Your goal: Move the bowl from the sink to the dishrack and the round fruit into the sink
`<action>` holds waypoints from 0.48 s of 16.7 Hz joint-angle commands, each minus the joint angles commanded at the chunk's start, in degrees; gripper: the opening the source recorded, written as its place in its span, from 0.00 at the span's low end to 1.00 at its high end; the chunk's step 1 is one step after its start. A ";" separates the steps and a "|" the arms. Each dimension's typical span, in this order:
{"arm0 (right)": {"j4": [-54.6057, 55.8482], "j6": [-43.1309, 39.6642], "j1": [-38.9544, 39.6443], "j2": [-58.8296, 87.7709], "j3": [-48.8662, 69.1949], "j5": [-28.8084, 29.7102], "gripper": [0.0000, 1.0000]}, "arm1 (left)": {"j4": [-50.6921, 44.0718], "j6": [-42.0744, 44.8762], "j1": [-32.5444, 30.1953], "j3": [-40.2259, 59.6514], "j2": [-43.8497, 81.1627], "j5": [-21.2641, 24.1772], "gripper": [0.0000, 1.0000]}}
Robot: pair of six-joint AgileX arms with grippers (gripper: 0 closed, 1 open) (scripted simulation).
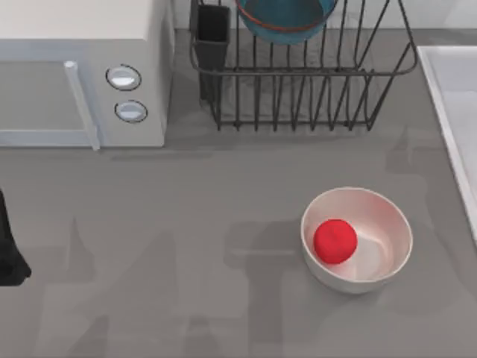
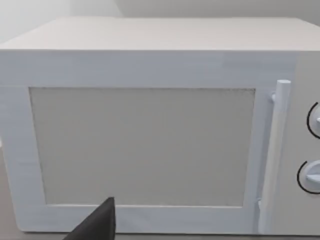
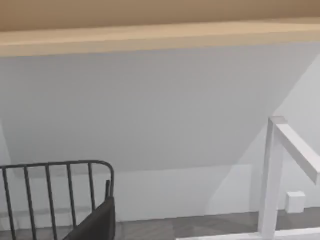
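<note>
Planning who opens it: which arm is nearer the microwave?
Left. The left arm sits in front of the microwave; the right wrist view faces the dishrack, farther right.

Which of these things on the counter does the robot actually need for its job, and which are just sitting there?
Needed for the job:
- bowl, teal-blue, already in the dishrack
- round fruit, red, lying in the white bowl
- sink, at the table's right edge

Just sitting there:
- white bowl, holding the fruit
- microwave, at the back left
</note>
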 joint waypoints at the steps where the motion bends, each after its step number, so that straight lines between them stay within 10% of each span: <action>1: -1.87 -0.17 -1.70 -6.15 -3.77 -1.97 1.00 | 0.00 0.00 0.00 0.00 0.00 0.00 1.00; 8: -11.99 -2.15 -11.33 -41.79 -27.16 -14.85 1.00 | 0.00 0.00 0.00 0.00 0.00 0.00 1.00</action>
